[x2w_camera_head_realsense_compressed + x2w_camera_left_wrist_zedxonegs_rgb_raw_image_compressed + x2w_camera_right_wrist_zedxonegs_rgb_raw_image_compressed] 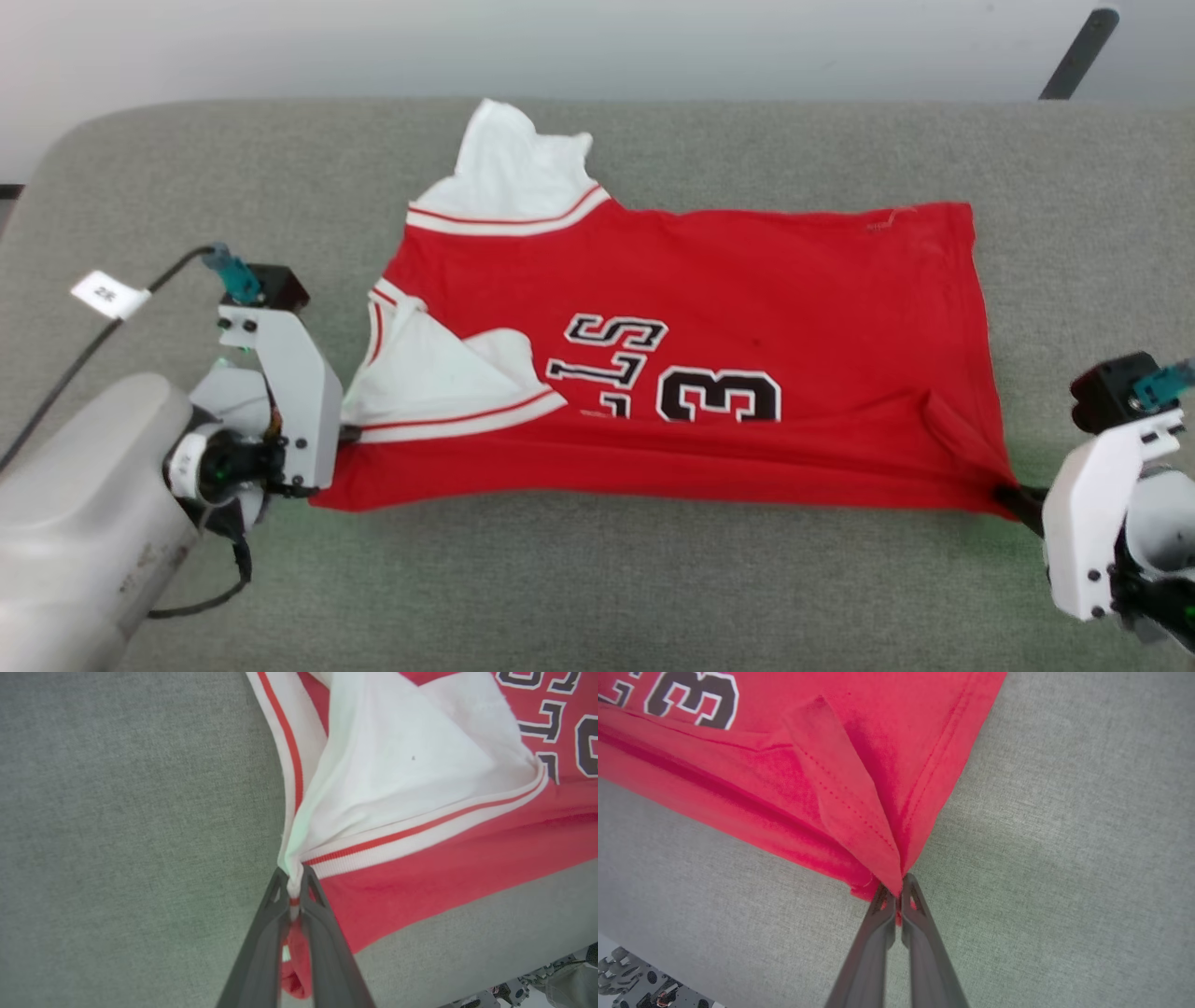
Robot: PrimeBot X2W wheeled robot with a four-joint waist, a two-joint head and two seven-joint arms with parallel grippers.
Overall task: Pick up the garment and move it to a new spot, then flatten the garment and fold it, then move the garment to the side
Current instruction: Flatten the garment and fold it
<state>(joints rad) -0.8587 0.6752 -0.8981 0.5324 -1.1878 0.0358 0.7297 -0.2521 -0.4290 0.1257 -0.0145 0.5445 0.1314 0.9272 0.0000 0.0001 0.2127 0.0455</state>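
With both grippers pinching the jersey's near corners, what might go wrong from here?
The right gripper holds the garment by only the very tip of its hem corner; under tension it may slip free.
The left gripper pinches bunched sleeve trim, and the near sleeve lies crumpled over the chest, so folding now could trap creases.

Both tools clamped, arms spread wide apart.
Left tool (292,879): the two dark fingers are pressed together on the sleeve end of the garment (747,280); the pale left forearm (75,513) enters from lower left. Right tool (899,886): fingers likewise pinched, on a hem corner; the white right wrist bracket (1088,532) sits lower right. The tools point inward, toward each other.
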